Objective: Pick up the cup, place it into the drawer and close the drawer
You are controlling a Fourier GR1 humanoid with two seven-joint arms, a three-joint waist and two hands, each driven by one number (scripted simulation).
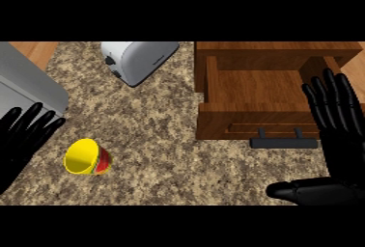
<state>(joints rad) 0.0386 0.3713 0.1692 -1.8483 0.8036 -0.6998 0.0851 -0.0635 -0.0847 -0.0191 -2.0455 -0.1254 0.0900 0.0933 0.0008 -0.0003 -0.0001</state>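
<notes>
We see the yellow cup (85, 157) standing upright on the speckled bench (164, 140), its open mouth facing up and a red patch on its outer wall; it sits low on the left, well apart from the drawer (249, 91); that wooden drawer stands pulled open at the upper right, its dark handle (283, 143) toward us. Our left hand (18, 144) shows at the left edge, near the cup but not touching it, fingers straight and released; our right hand (343, 149) shows at the right edge, over the drawer's right end, fingers straight and spread, grasping nothing. A white toaster (135, 60) stands at the top; a grey appliance (28, 82) fills the upper left corner.
</notes>
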